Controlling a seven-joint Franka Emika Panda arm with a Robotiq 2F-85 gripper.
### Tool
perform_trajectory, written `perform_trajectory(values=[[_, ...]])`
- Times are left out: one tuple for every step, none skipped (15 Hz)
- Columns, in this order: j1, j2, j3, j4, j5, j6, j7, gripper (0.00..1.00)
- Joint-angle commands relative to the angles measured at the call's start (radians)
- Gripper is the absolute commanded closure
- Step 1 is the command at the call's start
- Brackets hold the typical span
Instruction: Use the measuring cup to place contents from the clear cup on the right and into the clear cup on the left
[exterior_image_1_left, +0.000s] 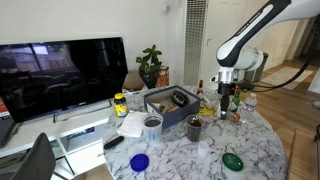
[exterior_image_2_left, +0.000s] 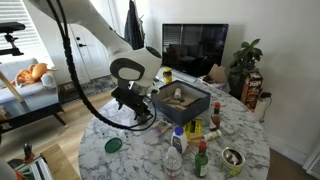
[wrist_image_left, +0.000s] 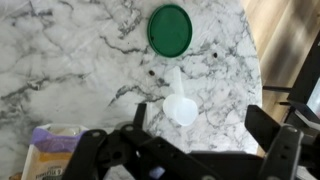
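Over the marble table (wrist_image_left: 60, 60), hovering with claw (wrist_image_left: 200, 120) spread wide, pinching nothing. Framing the white scoop (wrist_image_left: 182, 108) lying flat between the fingers (wrist_image_left: 268, 135), with handle toward a green lid (wrist_image_left: 170, 27). Failing to make out the scoop in the second exterior view, too small. Cropping a purple packet (wrist_image_left: 48, 148) at the wrist view's edge.

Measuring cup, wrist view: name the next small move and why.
Probably lower and close on the measuring cup: it lies untouched on the marble table beside the green lid, with the open gripper hovering over it.
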Motion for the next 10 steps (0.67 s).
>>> perform_trajectory(values=[[-0.014, 0.014, 0.012, 0.000, -0.001, 0.000, -0.001, 0.00], [-0.015, 0.023, 0.013, 0.000, 0.000, 0.000, -0.002, 0.00], [-0.015, 0.027, 0.014, 0.001, 0.000, 0.000, -0.002, 0.00], [-0.015, 0.027, 0.014, 0.001, 0.000, 0.000, -0.002, 0.00], [-0.020, 0.053, 0.019, 0.014, 0.013, -0.019, -0.043, 0.00], [-0.027, 0.086, 0.028, 0.025, 0.053, -0.028, -0.085, 0.00], [-0.031, 0.118, 0.038, 0.031, 0.088, -0.026, -0.135, 0.00], [-0.035, 0.151, 0.049, 0.037, 0.125, -0.023, -0.182, 0.00], [-0.036, 0.183, 0.057, 0.040, 0.146, -0.015, -0.219, 0.00], [-0.038, 0.212, 0.062, 0.043, 0.156, -0.010, -0.245, 0.00]])
